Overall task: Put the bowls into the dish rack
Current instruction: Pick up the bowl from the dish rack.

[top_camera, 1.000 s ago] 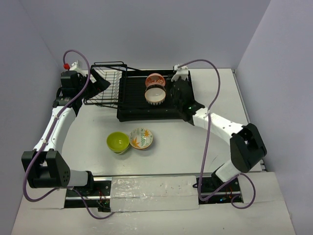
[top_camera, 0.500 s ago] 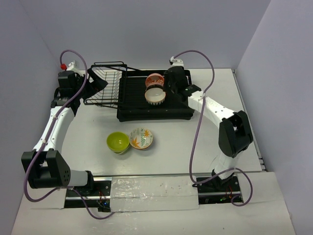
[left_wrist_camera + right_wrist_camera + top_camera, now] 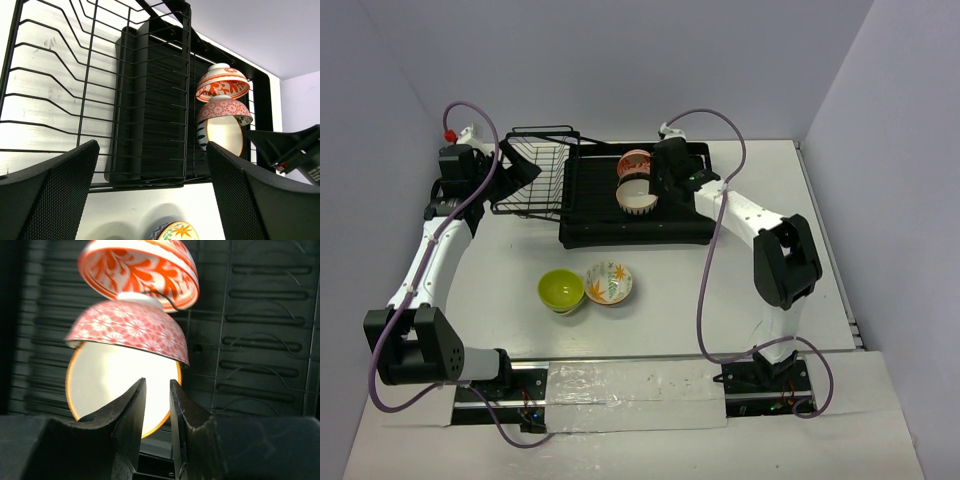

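**Three bowls racked, two on the table**

I see the red-orange bowl (image 3: pixel 635 160), the pink floral bowl (image 3: pixel 638 196) and a third bowl, cream inside, standing on edge, one behind the other, in the black dish rack (image 3: pixel 610 225). The lime green bowl (image 3: pixel 561 290) and the leaf-patterned bowl (image 3: pixel 609 283) sit upright, side by side, on the table in front of it.

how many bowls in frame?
5. In the dish rack: red-orange bowl, pink-patterned bowl in front of it, cream-inside bowl in front of that. On the table: lime green bowl, leaf-pattern bowl. None seem hidden.
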Tool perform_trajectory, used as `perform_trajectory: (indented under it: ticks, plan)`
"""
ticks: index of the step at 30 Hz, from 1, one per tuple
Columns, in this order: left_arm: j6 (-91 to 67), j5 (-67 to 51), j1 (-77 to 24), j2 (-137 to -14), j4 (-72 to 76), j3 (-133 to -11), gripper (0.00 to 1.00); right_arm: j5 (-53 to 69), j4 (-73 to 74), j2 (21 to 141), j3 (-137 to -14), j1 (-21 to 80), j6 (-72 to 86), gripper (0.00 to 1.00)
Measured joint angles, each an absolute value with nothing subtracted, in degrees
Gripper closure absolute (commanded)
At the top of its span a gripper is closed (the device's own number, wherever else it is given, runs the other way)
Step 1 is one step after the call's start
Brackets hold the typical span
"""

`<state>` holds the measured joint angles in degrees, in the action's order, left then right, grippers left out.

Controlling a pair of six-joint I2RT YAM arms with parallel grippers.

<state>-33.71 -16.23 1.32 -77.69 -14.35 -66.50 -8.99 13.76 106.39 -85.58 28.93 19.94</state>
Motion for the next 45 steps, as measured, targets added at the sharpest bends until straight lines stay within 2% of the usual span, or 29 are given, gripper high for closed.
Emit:
perform_trajectory:
  ticks: [21, 25, 29, 37, 45]
  plan:
    - [-33.8, -16.8, 1.5, -77.7, -14.3, -66.5, 0.07, -9.8, 15.9, 109.9, -86.3, 28.1, 19.9, 0.68]
    - [-33.9, -16.9, 1.6, -77.7, -14.3, -66.5, 0.07, -9.5, 16.0, 110.5, -86.3, 28.1, 19.9, 0.74]
    - [-34.0, -17.2, 1.7, -77.7, -14.2, -66.5, 0.07, -9.5, 16.0, 110.5, -86.3, 28.1, 19.9, 0.88]
    - [-34.2, -17.8, 2.0, -77.7, -14.2, -66.5, 0.07, -9.4, 16.0, 110.5, -86.3, 27.9, 19.9, 1.00]
    - [-34.8, -18.2, 3.0, -77.7, -14.0, -66.5, 0.07, -9.4, 16.0, 110.5, -86.3, 27.9, 19.9, 1.00]
